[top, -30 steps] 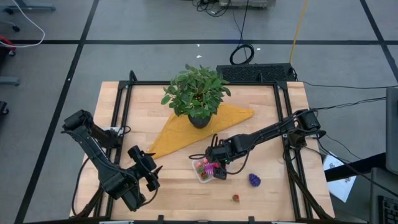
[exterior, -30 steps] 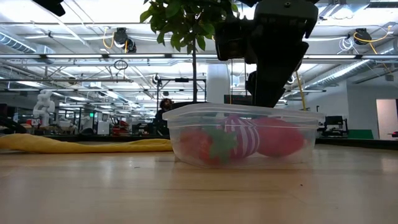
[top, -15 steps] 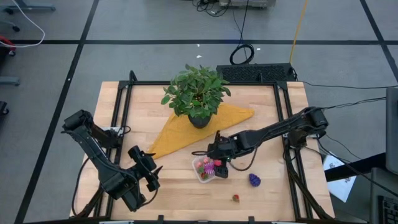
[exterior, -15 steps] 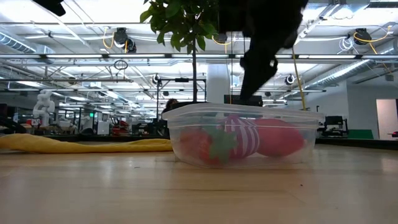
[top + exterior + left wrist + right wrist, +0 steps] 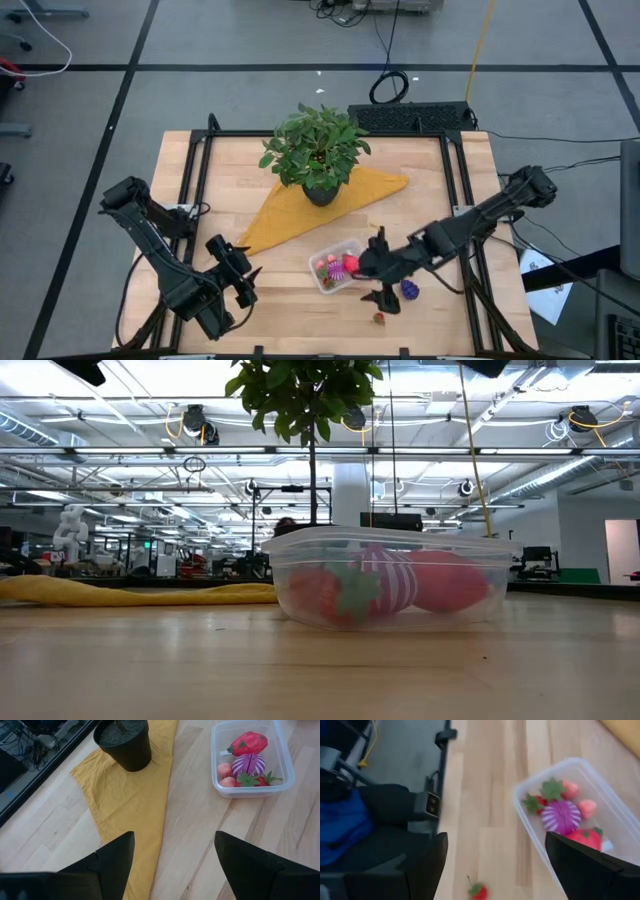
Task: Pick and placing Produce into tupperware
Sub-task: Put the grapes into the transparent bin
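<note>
High view shows the small clear plastic tupperware (image 5: pixel 336 264) in the middle of the wooden bench (image 5: pixel 290 300), a little toward the near edge, already holding several toy fruits: a red strawberry-like piece (image 5: pixel 248 742), a purple striped round one (image 5: pixel 249 763) and small pink ones. Two pieces of produce lie outside it, on the bench to its right: a purple knobbly fruit (image 5: pixel 409 290) and, nearer the front edge, a tiny red strawberry (image 5: pixel 379 318).

The right claw (image 5: pixel 385 285) hovers just right of the tupperware, above these two, its fingers spread wide and holding nothing. I judge the step in hand is the reach for the next fruit; the next move calls for lowering the released fingers around one of the pieces.

The left claw (image 5: pixel 243 272) waits at the near left, half open and empty. A leafy green potted plant (image 5: pixel 316 150) stands on a yellow cloth (image 5: pixel 300 212) at the far side.
</note>
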Controlling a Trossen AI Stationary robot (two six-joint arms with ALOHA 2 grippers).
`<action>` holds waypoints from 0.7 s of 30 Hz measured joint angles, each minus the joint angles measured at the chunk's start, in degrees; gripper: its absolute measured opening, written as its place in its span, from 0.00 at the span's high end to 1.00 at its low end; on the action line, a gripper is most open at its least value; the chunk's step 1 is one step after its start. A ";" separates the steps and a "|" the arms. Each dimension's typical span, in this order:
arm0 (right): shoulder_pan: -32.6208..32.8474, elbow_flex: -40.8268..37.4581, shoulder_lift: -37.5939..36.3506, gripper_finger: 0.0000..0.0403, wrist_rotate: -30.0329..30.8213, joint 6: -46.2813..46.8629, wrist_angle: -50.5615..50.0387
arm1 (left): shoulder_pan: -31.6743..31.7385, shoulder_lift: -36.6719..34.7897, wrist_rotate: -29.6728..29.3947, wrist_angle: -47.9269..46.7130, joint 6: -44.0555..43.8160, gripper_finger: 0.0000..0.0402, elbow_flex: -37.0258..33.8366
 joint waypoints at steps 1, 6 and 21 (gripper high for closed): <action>0.85 0.01 -0.21 0.19 0.75 -0.03 0.08 | 0.00 0.00 0.00 0.01 -0.18 0.31 0.00; 3.51 -0.01 -0.29 0.19 1.52 -0.58 0.32 | 0.04 0.00 0.42 0.41 -0.49 0.31 0.00; 4.97 -0.01 -0.42 0.19 5.50 11.80 -1.64 | 0.04 0.00 0.46 0.42 -1.35 0.31 0.00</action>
